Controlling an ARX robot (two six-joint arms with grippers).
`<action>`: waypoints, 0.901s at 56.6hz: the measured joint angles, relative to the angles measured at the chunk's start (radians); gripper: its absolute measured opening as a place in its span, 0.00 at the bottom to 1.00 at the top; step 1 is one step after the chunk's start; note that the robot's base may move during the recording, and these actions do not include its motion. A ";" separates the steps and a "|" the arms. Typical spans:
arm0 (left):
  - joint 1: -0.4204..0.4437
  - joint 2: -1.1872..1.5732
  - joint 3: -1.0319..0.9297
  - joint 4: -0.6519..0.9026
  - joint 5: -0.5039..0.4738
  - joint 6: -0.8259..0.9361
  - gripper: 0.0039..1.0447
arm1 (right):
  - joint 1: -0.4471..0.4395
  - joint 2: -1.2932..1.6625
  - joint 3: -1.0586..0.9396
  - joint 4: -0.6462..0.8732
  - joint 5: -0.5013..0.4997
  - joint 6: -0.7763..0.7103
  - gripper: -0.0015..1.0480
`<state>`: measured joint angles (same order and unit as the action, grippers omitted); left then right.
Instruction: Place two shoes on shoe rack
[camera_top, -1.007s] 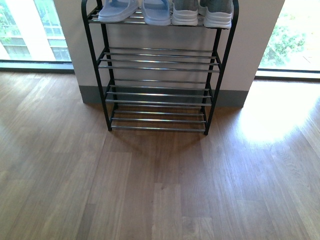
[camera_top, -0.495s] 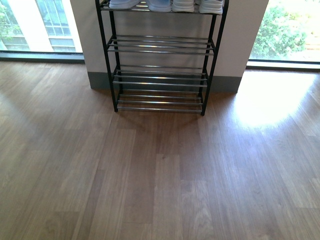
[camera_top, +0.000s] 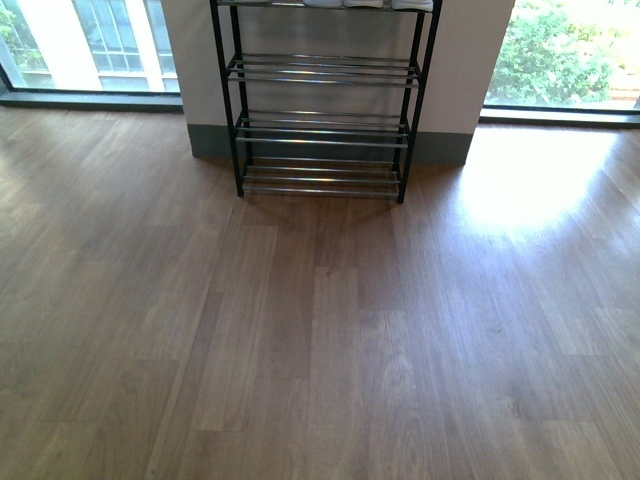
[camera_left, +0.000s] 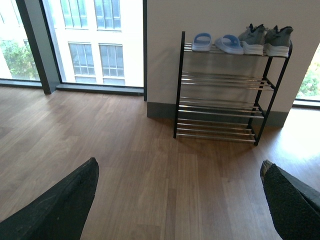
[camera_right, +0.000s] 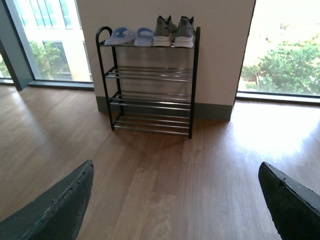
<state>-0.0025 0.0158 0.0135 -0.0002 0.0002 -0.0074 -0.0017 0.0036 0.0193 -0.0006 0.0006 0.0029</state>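
The shoe rack (camera_top: 322, 125) stands against the white wall, black frame with chrome rod tiers; it also shows in the wrist views (camera_left: 225, 95) (camera_right: 150, 82). On its top tier sit two pale blue slides (camera_left: 216, 43) (camera_right: 129, 36) and two grey sneakers with white soles (camera_left: 266, 41) (camera_right: 174, 33), side by side. In the front view only the shoes' soles (camera_top: 368, 4) show at the top edge. My left gripper (camera_left: 180, 192) and right gripper (camera_right: 175, 192) are both open, empty, and well back from the rack above bare floor.
Wooden plank floor (camera_top: 320, 340) stretches between me and the rack. Floor-to-ceiling windows (camera_top: 90, 45) flank the wall on both sides. A bright sun patch (camera_top: 530, 185) lies on the floor right of the rack. The three lower tiers (camera_top: 322, 70) hold nothing.
The rack has shrunk and slid up in the front view, with the shoes now almost out of frame: the camera has backed away from it.
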 joint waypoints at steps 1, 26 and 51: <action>0.000 0.000 0.000 0.000 0.000 0.000 0.91 | 0.000 0.000 0.000 0.000 0.000 0.000 0.91; 0.000 0.000 0.000 0.000 0.000 0.000 0.91 | 0.000 0.000 0.000 0.000 -0.001 0.000 0.91; 0.000 0.000 0.000 0.000 0.000 0.000 0.91 | 0.000 0.000 0.000 0.000 0.000 0.000 0.91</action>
<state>-0.0025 0.0158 0.0135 -0.0002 0.0002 -0.0074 -0.0017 0.0040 0.0193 -0.0006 0.0002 0.0029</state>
